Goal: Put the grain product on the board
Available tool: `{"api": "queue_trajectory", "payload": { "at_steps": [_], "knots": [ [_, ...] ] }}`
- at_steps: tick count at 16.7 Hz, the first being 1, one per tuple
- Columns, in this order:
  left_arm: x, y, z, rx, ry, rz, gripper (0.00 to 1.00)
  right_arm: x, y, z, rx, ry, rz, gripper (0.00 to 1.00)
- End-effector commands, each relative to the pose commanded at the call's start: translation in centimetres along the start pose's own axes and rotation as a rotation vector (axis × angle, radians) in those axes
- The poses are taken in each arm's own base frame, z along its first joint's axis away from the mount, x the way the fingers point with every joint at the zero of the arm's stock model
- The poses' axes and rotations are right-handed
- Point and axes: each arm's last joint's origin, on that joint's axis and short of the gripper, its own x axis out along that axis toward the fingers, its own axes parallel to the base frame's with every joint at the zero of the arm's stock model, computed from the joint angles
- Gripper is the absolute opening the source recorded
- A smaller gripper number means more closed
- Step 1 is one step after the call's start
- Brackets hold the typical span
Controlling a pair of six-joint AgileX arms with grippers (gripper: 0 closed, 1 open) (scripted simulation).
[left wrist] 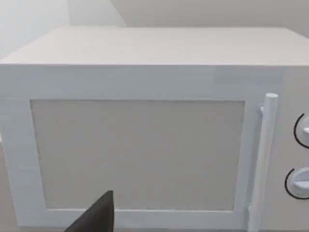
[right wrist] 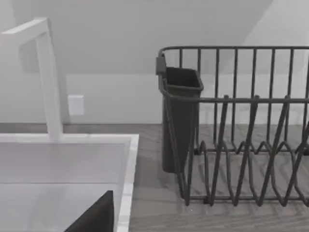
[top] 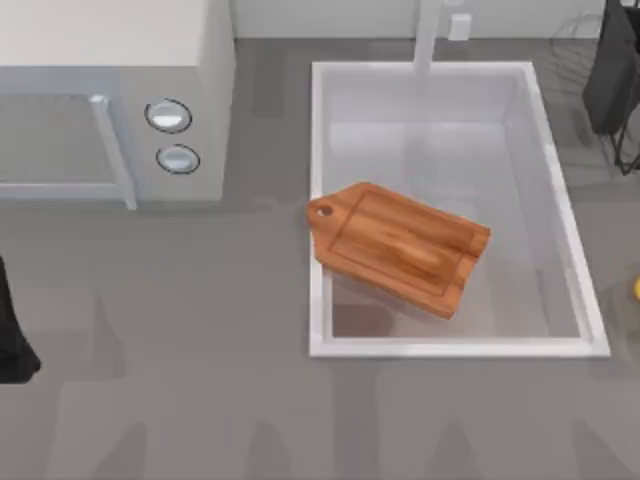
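Observation:
The board (top: 398, 246) is reddish-brown wood with a holed handle. It lies tilted in the white sink (top: 560, 215), its handle end resting on the sink's left rim. A sliver of golden yellow, the grain product (top: 636, 290), shows on the counter at the top view's right edge, right of the sink. My left arm (top: 12, 340) is parked at the table's left edge. A dark part of my left gripper (left wrist: 96, 216) faces the microwave door. A dark part of my right gripper (right wrist: 96, 215) shows low in the right wrist view, facing the dish rack.
A white microwave (top: 110, 100) with a bar handle (left wrist: 263, 159) and two knobs stands at the back left. The tap (right wrist: 46, 72) rises behind the sink. A dark wire dish rack (right wrist: 241, 130) with a cutlery cup (right wrist: 178, 116) stands at the back right. Grey counter lies in front.

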Motion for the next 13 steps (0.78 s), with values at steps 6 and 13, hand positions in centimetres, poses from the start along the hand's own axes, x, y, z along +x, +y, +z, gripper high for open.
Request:
{"api": "queue_trajectory", "payload": {
  "at_steps": [6,13],
  "knots": [
    [0.0,0.0,0.0,0.000,0.000,0.000,1.00,0.1,-0.1,1.8,-0.029,0.080,-0.008,1.00],
    [0.0,0.0,0.0,0.000,0.000,0.000,1.00,5.0,-0.3,7.2,-0.142,0.570,0.017,1.00]
  ]
}}
